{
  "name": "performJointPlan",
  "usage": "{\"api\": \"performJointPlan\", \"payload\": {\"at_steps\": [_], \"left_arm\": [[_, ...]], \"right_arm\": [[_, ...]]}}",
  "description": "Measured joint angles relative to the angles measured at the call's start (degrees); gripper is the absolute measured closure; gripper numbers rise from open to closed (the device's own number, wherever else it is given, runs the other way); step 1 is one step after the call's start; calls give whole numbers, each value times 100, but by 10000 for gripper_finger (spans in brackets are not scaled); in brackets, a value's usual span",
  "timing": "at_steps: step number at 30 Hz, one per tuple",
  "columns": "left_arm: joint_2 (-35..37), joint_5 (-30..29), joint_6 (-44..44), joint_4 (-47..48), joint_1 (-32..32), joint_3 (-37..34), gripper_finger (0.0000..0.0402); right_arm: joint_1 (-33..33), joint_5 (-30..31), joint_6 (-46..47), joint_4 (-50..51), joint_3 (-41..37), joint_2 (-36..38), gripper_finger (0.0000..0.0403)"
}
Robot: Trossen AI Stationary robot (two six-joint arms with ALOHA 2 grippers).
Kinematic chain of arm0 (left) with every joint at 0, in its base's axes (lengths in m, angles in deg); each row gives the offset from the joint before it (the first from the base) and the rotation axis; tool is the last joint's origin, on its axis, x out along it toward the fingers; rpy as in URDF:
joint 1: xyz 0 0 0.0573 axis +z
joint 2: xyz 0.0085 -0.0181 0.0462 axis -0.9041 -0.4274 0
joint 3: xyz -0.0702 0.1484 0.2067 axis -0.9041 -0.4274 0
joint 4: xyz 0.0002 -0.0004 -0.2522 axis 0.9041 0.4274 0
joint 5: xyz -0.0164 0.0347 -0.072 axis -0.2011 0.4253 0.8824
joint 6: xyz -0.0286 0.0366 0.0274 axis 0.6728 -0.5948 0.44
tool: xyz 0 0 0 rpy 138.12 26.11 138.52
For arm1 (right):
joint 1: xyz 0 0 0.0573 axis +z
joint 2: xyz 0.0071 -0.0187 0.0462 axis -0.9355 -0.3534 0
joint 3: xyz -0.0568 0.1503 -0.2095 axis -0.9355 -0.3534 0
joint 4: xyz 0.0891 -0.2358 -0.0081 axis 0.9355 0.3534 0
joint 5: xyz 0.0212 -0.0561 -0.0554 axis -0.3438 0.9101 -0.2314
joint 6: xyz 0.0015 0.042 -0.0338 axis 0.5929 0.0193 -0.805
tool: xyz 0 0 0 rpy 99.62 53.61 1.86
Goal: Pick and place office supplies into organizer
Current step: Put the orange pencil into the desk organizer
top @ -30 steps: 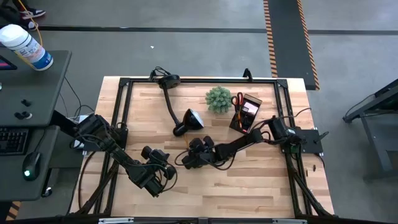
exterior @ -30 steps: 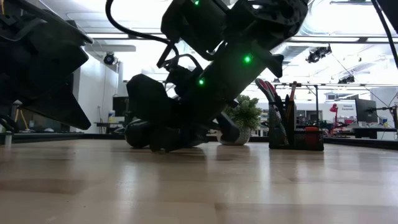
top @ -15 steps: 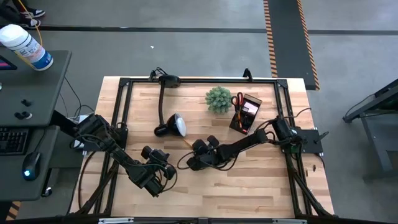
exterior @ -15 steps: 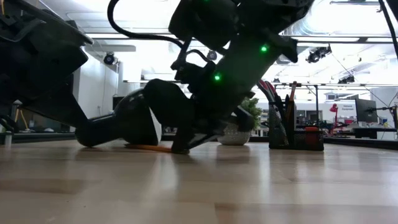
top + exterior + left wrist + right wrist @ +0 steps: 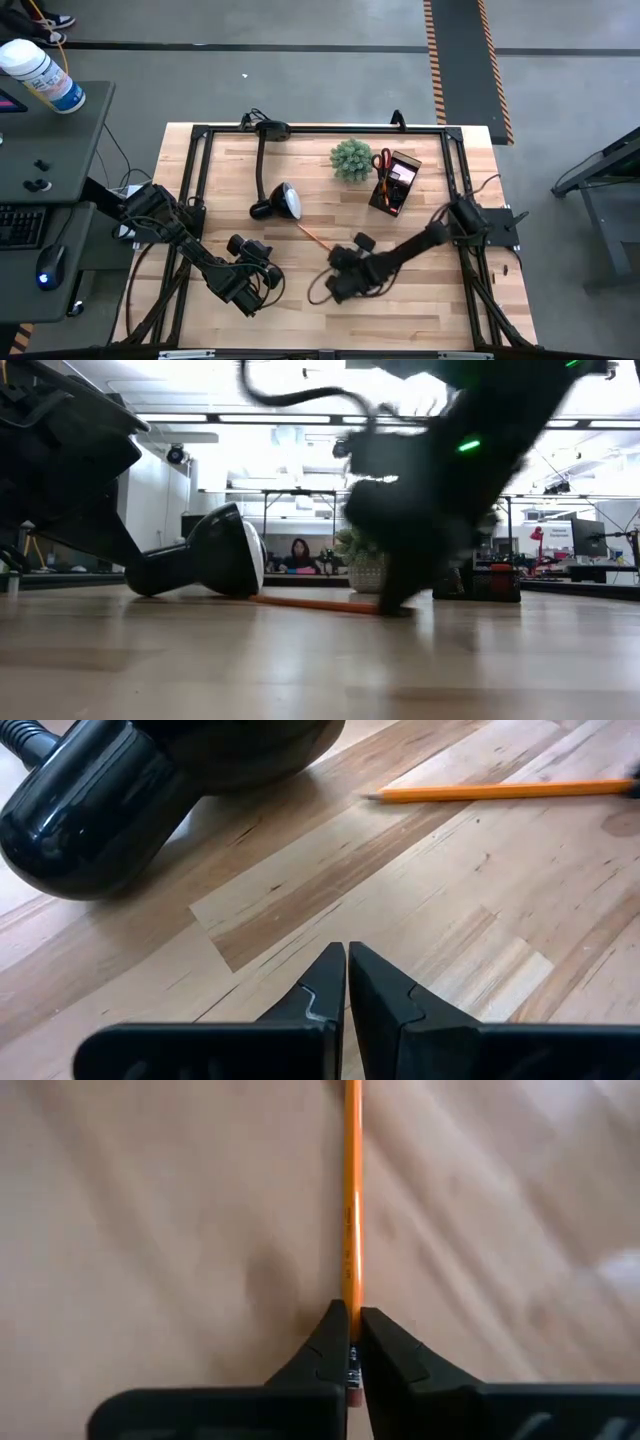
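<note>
Near table edge: the left gripper (image 5: 262,278) hovers low over bare wood, its fingers (image 5: 325,985) pressed together with nothing between them. Centre: the right gripper (image 5: 333,262) is clenched on one end of an orange pencil (image 5: 313,237); the wrist view shows its fingers (image 5: 330,1342) pinching the pencil (image 5: 352,1210), which runs straight away from them over the wooden table (image 5: 430,305). In the low view the pencil (image 5: 310,603) lies nearly flat on the table, stretching from the gripper toward the lamp. Beyond: a black desk lamp (image 5: 275,201) lies toppled, its white-faced head (image 5: 232,550) resting on the wood near the pencil's free end. Far edge: a small green plant (image 5: 351,159) stands just beside the black organizer (image 5: 394,184), which holds red-handled scissors (image 5: 384,163) in a compartment.
</note>
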Motion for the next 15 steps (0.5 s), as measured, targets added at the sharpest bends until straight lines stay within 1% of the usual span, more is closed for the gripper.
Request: {"api": "performJointPlan", "payload": {"at_steps": [5, 8, 12, 15], "left_arm": [[0, 2, 0, -1, 0, 0, 394], [0, 5, 0, 0, -2, 0, 394], [0, 7, 2, 0, -1, 0, 394], [0, 11, 2, -2, -2, 0, 394]], "right_arm": [[501, -281, 545, 846, -33, 463, 397], [783, 25, 975, 1304, -30, 714, 397], [1054, 367, 1405, 1669, -13, 964, 398], [1188, 392, 1524, 1729, -13, 1084, 399]]}}
